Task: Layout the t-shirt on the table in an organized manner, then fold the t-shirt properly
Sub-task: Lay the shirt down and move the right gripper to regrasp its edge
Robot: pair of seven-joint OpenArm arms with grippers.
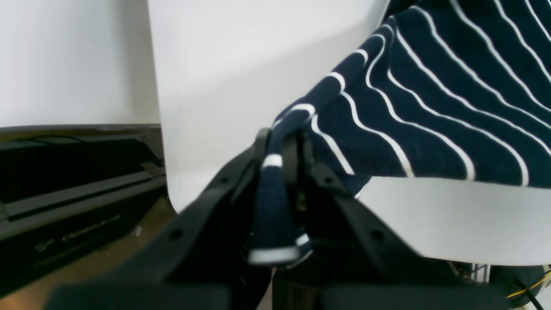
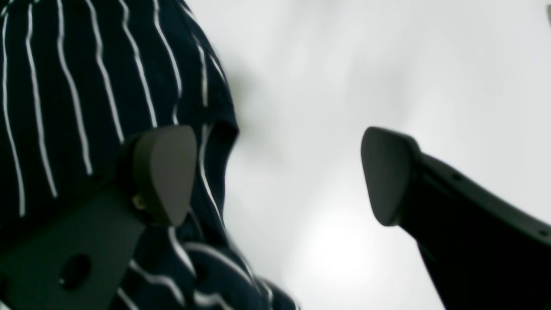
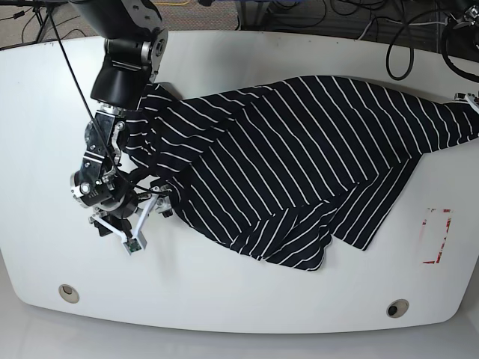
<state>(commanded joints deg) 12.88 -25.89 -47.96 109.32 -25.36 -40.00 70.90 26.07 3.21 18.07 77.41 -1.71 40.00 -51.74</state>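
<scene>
Left fingers point(image 1: 282, 172): closed on a bunched part of the striped t-shirt, at the counter's right edge in the base view.
Right fingers point(image 2: 161, 176): spread apart, one over the cloth, the other over bare counter.
T-shirt point(image 3: 277, 149): dark with white stripes, wrinkled, spread across the counter point(image 3: 224, 299) from the left side toward the far right corner.
Tape rectangle point(image 3: 436, 235): red and white, near the right edge.

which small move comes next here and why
Probably ease the right claw sideways until its open fingers straddle the edge of the t-shirt, then close. One finger is over the striped cloth and the other over bare table, with nothing pinched between them, while the left claw already grips a bunched end.
</scene>
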